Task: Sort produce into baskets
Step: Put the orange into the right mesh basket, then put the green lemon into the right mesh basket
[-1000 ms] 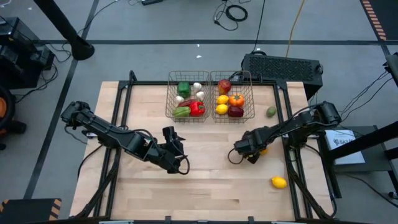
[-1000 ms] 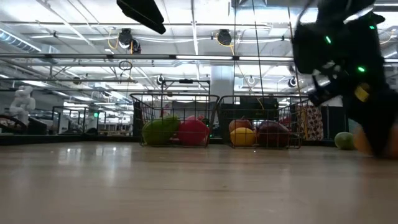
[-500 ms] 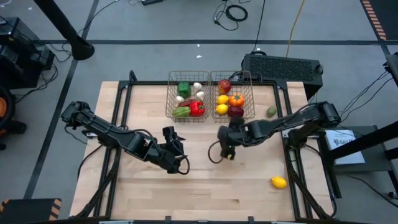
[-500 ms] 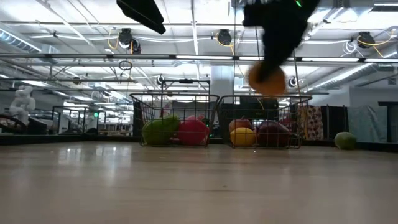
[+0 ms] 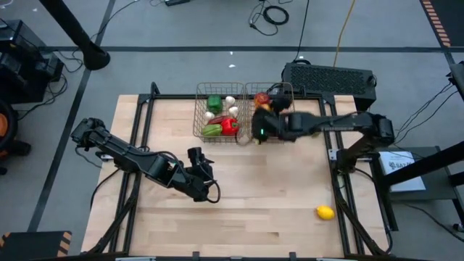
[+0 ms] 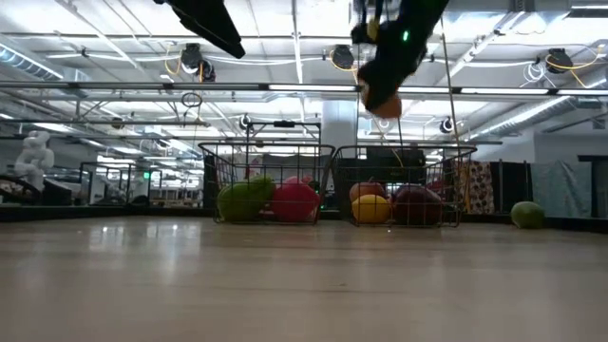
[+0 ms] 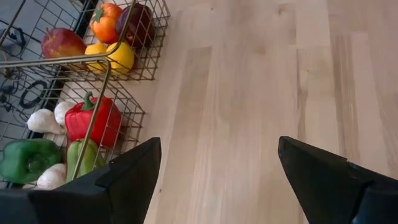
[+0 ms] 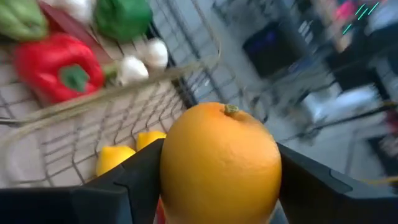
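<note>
Overhead, the right tool (image 5: 259, 131) pinches a round, dimpled orange (image 8: 221, 163) above the right wire-mesh basket (image 5: 290, 136); the left tool (image 5: 197, 161) waits spread over the pale wooden table (image 5: 239, 196).

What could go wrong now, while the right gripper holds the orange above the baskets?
The right gripper carries the orange close to the shared rims of the two baskets; released too early, it may land among the peppers. Dropped from this height, it might bounce off the lemons.
</note>
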